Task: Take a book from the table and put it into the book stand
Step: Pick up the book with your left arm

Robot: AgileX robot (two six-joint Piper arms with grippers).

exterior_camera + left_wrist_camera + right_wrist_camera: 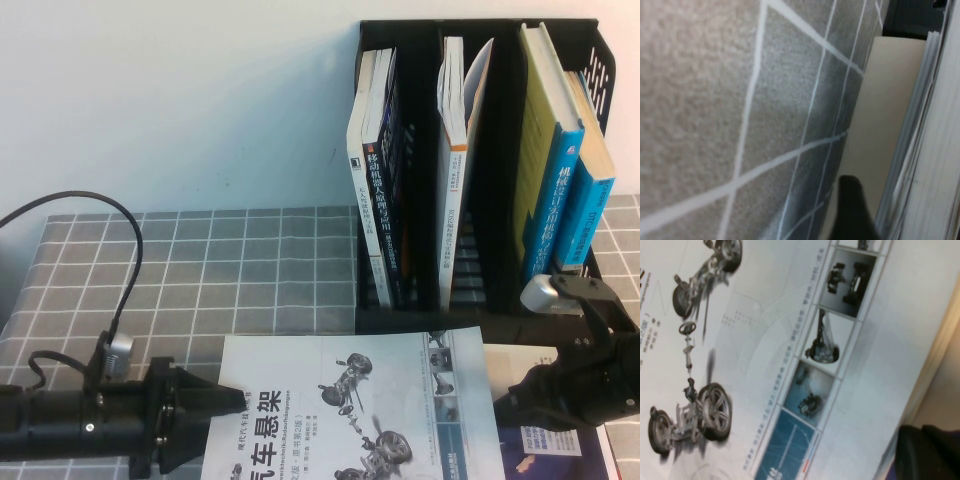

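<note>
Working both arms at the book (pixel 350 410), which lies flat on the table (pixel 200 270) at six o'clock from the stand (pixel 470 170). My left gripper (pixel 235 400) sits at the book's nine o'clock edge, its tip at the page block; I cannot tell its opening. The right gripper (pixel 510 392) sits at three o'clock, likewise unreadable. I'd judge a clean lift needs a finger under the cover (the middle slot looks roomiest), then tip it upright before moving toward twelve.
</note>
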